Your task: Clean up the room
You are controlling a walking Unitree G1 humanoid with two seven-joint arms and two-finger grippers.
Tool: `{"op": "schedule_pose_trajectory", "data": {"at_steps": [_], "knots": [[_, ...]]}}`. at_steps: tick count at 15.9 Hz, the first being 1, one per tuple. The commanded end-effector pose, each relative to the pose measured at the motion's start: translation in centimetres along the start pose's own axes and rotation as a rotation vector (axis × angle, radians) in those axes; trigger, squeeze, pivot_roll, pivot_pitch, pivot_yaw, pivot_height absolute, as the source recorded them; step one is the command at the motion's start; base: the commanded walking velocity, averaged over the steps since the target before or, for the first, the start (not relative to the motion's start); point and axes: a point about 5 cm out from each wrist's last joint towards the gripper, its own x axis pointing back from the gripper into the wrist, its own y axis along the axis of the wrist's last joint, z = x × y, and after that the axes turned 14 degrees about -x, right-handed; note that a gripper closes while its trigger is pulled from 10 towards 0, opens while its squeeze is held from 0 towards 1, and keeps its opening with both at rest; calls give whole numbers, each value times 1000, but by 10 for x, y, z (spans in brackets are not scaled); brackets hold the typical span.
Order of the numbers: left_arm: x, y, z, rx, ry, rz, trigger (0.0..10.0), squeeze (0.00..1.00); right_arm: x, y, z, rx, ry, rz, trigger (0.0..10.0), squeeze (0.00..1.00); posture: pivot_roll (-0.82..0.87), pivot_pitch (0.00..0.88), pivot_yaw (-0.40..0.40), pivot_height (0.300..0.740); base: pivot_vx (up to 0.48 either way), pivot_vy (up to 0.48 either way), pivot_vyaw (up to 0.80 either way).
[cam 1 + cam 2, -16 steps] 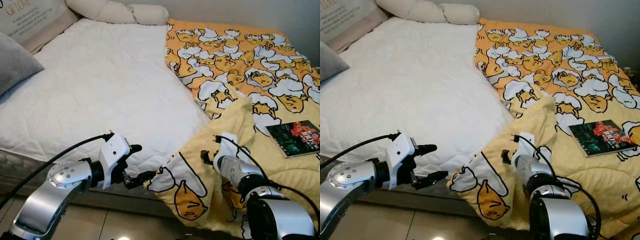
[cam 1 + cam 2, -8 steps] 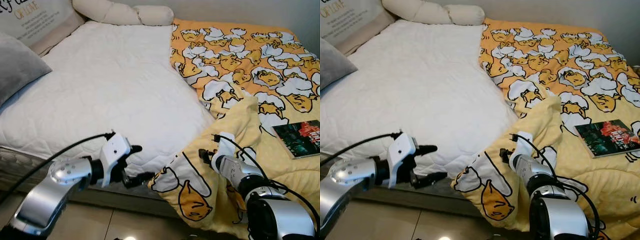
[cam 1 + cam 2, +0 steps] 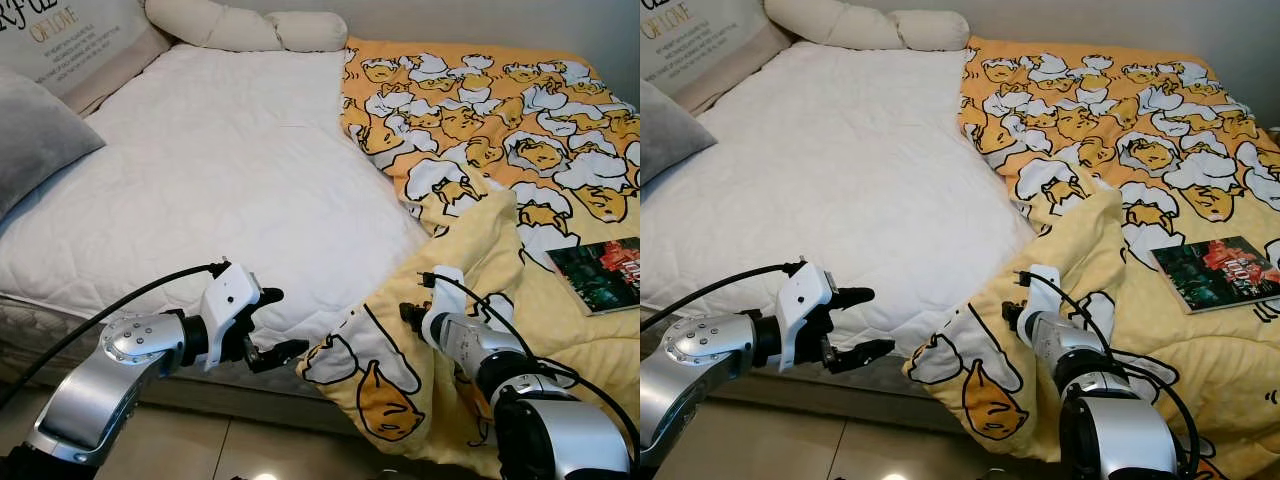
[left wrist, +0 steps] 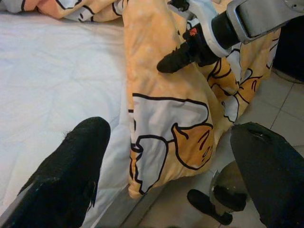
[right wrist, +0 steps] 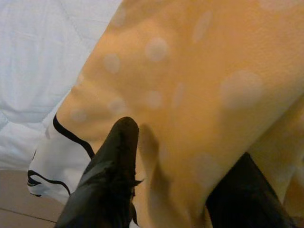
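bed (image 3: 200, 180) ahead, pillows (image 3: 240, 25) along its far end | blanket (image 3: 480, 130) on the right half, its corner hanging over the near edge | book (image 3: 600, 275) on the blanket, far right | left gripper (image 3: 275, 325) near the edge, left of the corner | right gripper (image 3: 412, 315) on the blanket

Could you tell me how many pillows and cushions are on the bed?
4: a grey cushion at the bed's left edge, a printed beige pillow at the top-left corner, and two cream pillows along the head. Others may lie outside the picture.
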Motion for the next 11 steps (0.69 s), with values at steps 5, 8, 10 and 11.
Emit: {"op": "schedule_pose_trajectory", "data": {"at_steps": [5, 8, 10, 11], "knots": [[5, -8, 13, -10, -13, 28, 10000, 0, -2, -8, 5, 28, 20, -14, 0, 0, -95, 0, 101, 740, 0, 0, 0], [3, -7, 14, -14, -15, 25, 10000, 0, -1, -12, 3, 52, 48, 3, 0, 0, -86, 0, 100, 740, 0, 0, 0], [3, -6, 13, -16, -17, 21, 10000, 0, 0, -12, 1, 80, 68, 10, 0, 0, -76, 0, 94, 740, 0, 0, 0], [3, -5, 13, -17, -16, 17, 10000, 0, 0, -11, 3, 104, 106, 17, 0, 0, -61, 0, 74, 740, 0, 0, 0]]}}
